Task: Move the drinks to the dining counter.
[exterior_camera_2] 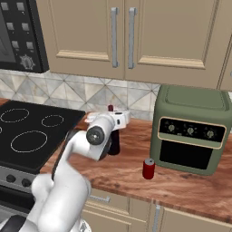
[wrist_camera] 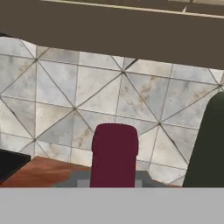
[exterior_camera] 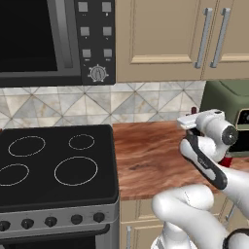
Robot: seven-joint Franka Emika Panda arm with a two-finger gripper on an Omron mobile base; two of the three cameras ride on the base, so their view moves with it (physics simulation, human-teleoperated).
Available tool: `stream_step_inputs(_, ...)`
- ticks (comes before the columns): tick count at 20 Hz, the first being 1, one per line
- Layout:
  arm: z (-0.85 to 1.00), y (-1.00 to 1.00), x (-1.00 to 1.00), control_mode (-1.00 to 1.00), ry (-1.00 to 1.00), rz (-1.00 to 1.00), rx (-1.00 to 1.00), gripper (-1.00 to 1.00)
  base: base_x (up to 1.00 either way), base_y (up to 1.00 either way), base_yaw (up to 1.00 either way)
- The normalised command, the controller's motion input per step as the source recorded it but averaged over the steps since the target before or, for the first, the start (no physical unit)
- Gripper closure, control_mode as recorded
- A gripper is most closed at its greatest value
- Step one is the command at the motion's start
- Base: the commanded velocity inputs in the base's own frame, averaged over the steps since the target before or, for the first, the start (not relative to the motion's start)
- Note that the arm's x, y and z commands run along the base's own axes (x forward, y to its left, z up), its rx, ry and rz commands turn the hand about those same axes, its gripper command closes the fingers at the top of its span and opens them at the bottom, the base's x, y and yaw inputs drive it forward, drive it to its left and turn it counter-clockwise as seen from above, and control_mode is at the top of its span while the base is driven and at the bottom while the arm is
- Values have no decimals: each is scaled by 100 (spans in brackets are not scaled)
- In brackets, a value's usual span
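The robot's arm reaches over the wood surface (exterior_camera_2: 190, 190) that runs under the beige cabinets (exterior_camera_2: 149, 36), between the black stove (exterior_camera: 53, 160) and the green countertop oven (exterior_camera_2: 190, 129). The pincer (exterior_camera_2: 114, 117) hangs at the neck of the dark wine bottle (exterior_camera_2: 113, 144), which stands upright near the tiled wall (exterior_camera: 121, 104), just right of the stove's back corner. In the right base view the bottle's lower body shows below the hand and its red cap (exterior_camera_2: 110, 108) pokes up just above it. The hand view looks straight at that red cap, close and central at the bottom, with the tiles behind it and the oven's dark green side at the right edge. The fingertips are hidden there, and in the base views the hand covers them, so I cannot tell whether the pincer is apart or clamped on the bottle. The short red can (exterior_camera_2: 148, 169) stands upright on the same surface, just in front of the oven's left corner, apart from the bottle.
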Motion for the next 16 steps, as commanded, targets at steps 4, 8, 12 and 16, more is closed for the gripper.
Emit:
stream_step_inputs(4,52,0,-62,-100,49,16,0,100,0,0,0)
stream_step_inputs(8,29,0,-56,-100,21,18,0,100,0,0,0)
stream_step_inputs(12,-4,0,-74,-100,-27,17,13,100,0,0,0)
stream_step_inputs(16,-11,3,-80,-100,-48,29,17,100,0,0,0)
